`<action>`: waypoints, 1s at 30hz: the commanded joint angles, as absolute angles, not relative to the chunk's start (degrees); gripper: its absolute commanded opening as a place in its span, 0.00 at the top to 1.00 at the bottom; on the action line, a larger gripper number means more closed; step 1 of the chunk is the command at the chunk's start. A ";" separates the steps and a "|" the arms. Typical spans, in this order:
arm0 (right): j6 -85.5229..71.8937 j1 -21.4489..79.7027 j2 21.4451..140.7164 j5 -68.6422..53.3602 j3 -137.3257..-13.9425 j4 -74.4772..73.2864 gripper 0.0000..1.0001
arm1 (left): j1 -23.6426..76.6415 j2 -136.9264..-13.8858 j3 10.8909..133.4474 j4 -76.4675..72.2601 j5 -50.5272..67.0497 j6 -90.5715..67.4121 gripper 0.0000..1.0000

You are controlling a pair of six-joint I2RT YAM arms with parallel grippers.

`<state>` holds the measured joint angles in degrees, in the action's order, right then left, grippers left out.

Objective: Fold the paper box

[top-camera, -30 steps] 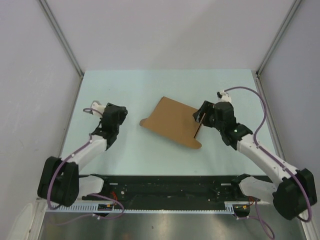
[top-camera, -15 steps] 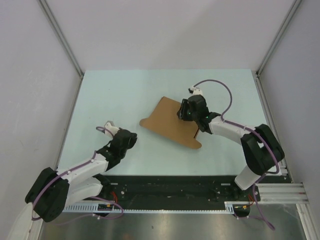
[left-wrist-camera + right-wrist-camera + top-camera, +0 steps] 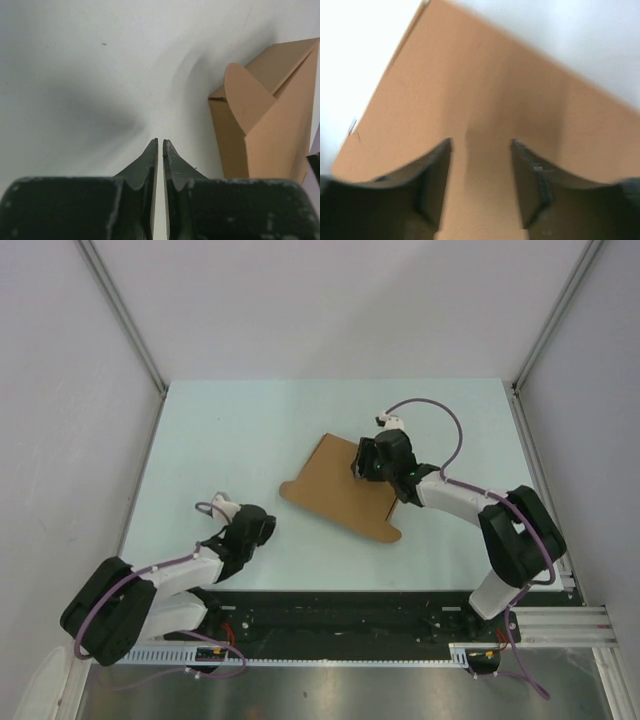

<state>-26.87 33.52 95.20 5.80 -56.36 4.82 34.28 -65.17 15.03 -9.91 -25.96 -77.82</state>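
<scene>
Two arms are at work here, and one piece of cardboard. The left arm lies low over the near-left part of the pale tabletop [image 3: 250, 430], with its claw [image 3: 264, 526] pointing toward the middle. From its own wrist camera, the claw's [image 3: 160, 142] two dark fingers are pressed almost together with only a thin slit between them. They pinch nothing and rest over bare surface.

The paper box [image 3: 335, 495] lies near the centre of the tabletop, turned at an angle and well apart from the left claw. It is plain brown on every face I can see. I count two rounded tabs, one at its left corner and one at its near-right corner. The left wrist view shows the box [image 3: 265, 115] off to the right, with one rounded flap standing up.

The right arm reaches in from the right, and its claw [image 3: 362, 462] sits over the box's far-right edge. In its wrist view the claw's [image 3: 481, 142] two fingers are spread, with the brown sheet [image 3: 485, 85] filling the space behind and between them. I cannot tell whether they touch it.
</scene>
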 commanded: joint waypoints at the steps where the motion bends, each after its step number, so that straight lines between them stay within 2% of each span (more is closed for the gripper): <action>1: -25.84 27.88 90.44 10.72 -58.97 8.35 0.38 | 34.63 -67.06 14.41 -14.50 -24.79 -80.95 0.88; 3: -25.93 25.50 92.01 11.60 -61.51 7.74 0.36 | 34.98 -67.76 14.50 -15.47 -24.61 -80.95 0.88; 9: -27.51 18.29 100.09 7.22 -63.54 8.70 0.36 | 36.56 -72.76 16.25 -18.37 -24.17 -81.12 0.88; 19: -33.31 18.01 105.38 -6.06 -61.44 8.97 0.28 | 38.06 -84.90 19.69 -27.05 -20.22 -81.83 0.87; 30: -33.57 23.11 99.50 -2.90 -49.94 7.21 0.36 | 39.29 -93.34 21.53 -34.19 -19.42 -80.86 0.85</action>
